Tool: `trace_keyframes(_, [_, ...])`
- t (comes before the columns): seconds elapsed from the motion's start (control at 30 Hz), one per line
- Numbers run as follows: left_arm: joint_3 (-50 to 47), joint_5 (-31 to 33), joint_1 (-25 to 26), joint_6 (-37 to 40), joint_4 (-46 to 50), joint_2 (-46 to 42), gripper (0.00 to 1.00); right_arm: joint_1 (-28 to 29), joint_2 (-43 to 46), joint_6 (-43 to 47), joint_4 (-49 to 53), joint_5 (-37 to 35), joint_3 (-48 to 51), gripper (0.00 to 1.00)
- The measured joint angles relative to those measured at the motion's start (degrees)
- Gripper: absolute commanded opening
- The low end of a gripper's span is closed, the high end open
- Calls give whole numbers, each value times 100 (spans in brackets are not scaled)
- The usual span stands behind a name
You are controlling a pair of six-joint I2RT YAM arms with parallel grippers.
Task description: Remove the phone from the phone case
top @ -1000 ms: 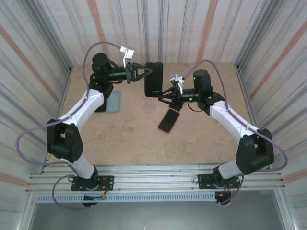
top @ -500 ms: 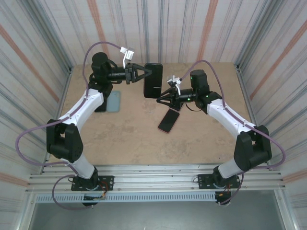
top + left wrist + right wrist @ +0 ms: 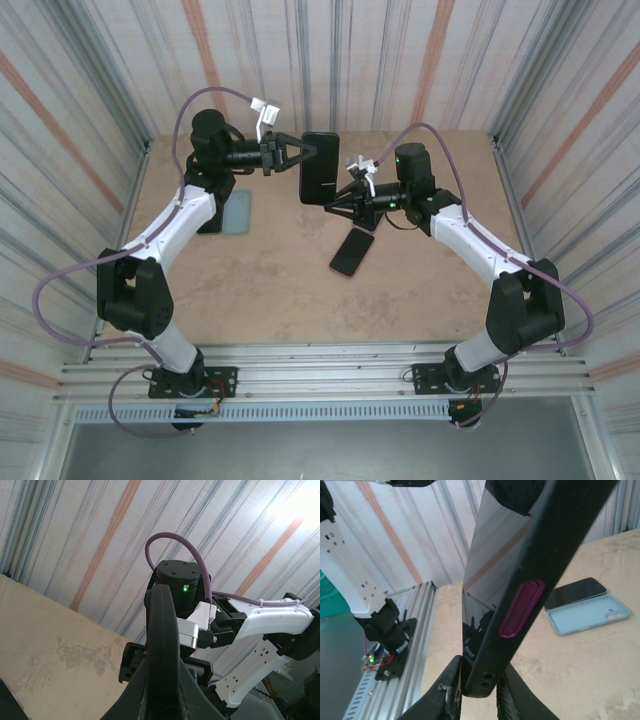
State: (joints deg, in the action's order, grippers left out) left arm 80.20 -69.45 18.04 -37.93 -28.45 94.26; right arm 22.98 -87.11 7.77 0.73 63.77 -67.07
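Reading this as the split step, set up but not yet done. Left gripper (image 3: 298,152) is clamped on the cased phone (image 3: 320,168), holding it upright in the air over the far half of the table (image 3: 270,290). Right gripper (image 3: 477,692) brackets its lower end, 2 fingers (image 3: 451,692) hugging the phone case (image 3: 555,535); you can't tell if they bite. Next you need a firm pinch, then pull phone and case apart while left holds. 1 bare phone (image 3: 352,251) lies right below, so mind a drop.
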Motion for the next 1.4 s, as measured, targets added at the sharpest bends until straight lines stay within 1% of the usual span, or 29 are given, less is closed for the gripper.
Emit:
trace_keyframes(0.07, [0,0,0,-39,-33,0,0,7,-35,20,94,61,-76,15])
trace_keyframes(0.23, [7,-70,-9,-87,-94,0,0,33,-96,179,446,72,-225,12])
trace_keyframes(0.47, [7,-153,-9,-284,-223,0,0,125,-94,638,861,-216,-398,8])
trace_keyframes(0.67, [7,-216,-9,-299,-142,0,0,221,-20,1073,1143,-557,-448,7])
trace_keyframes(1.03, [7,-164,11,-337,-136,-11,0,225,17,1290,1178,-741,-448,7])
trace_keyframes(1.17, [13,-31,17,-391,-114,-11,0,223,24,1401,1176,-918,-442,7])
trace_keyframes(1.3, [35,4,87,-660,-4,-22,0,170,37,1484,1095,-1281,-422,8])
trace_keyframes(1.4, [59,35,120,-699,35,-24,0,138,50,1504,1054,-1342,-417,9])
